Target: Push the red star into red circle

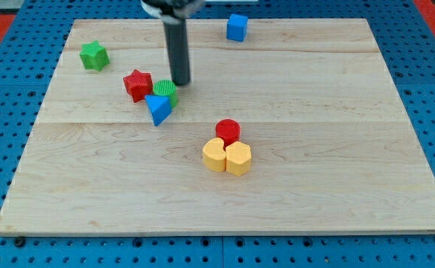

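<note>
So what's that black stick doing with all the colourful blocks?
That stick is my pushing rod. My tip is on the wooden board, right beside the green round block and a bit to the right of the red star. I'm supposed to slide the red star into the red circle, which sits lower down toward the view's right, touching two yellow blocks. The star is still well apart from it, with a blue triangle just below it.
</note>
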You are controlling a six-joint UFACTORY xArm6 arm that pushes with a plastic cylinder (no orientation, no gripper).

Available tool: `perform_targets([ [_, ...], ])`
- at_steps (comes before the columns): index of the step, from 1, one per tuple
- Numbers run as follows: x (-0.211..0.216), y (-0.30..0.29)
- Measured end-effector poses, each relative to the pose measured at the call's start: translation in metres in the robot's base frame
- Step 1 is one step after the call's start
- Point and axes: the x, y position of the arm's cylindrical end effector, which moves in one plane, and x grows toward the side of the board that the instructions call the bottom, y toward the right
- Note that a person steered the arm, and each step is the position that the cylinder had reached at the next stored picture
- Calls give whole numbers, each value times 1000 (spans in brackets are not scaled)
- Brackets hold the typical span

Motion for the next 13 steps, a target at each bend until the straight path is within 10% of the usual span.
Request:
perform_targets([
  [2, 28, -180],
  [10, -5, 111],
  [12, 109, 160],
  [13, 85, 177],
])
